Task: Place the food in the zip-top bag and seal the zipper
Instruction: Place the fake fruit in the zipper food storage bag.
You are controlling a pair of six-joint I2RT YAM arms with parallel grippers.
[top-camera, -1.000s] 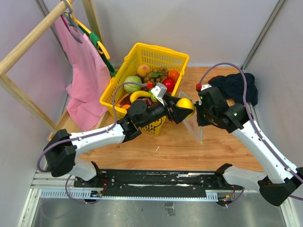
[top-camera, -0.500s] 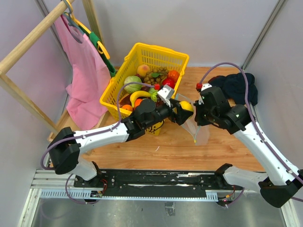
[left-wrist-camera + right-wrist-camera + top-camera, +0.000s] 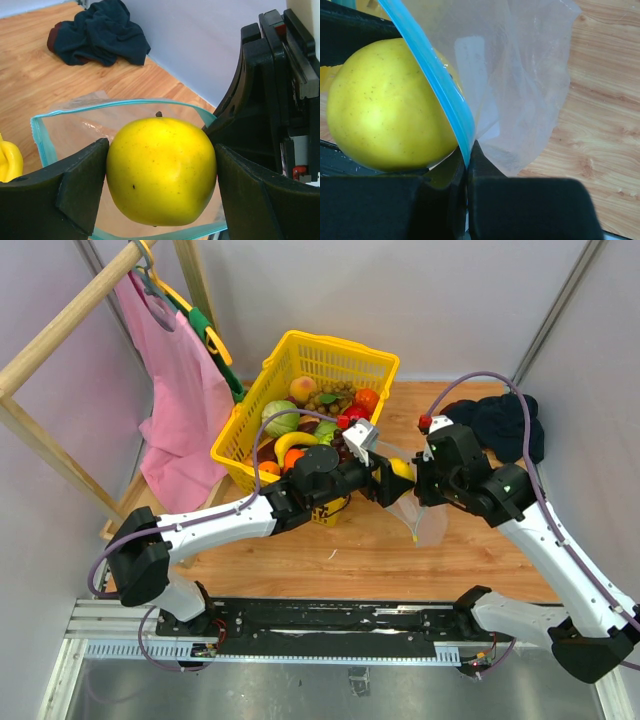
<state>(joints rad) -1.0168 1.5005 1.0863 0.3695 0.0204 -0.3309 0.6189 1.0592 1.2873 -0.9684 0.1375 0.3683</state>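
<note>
Holding one yellow fruit (image 3: 385, 105) clamped between fingers spread just to its width, the left gripper (image 3: 161, 175) sits at the mouth of the one clear bag (image 3: 520, 75). The right gripper (image 3: 467, 172) pinches the bag by its blue zipper (image 3: 440, 85) above the desk's (image 3: 350, 550) middle. Nothing looks bagged yet. At least seven more pieces (image 3: 303, 388) wait in the single yellow basket (image 3: 300, 345) by the far edge, and sealing is not yet done.

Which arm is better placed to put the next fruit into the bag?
Left. The left hand holds the yellow fruit right at the open mouth of the bag; the right hand is busy pinching the bag's blue edge.
</note>
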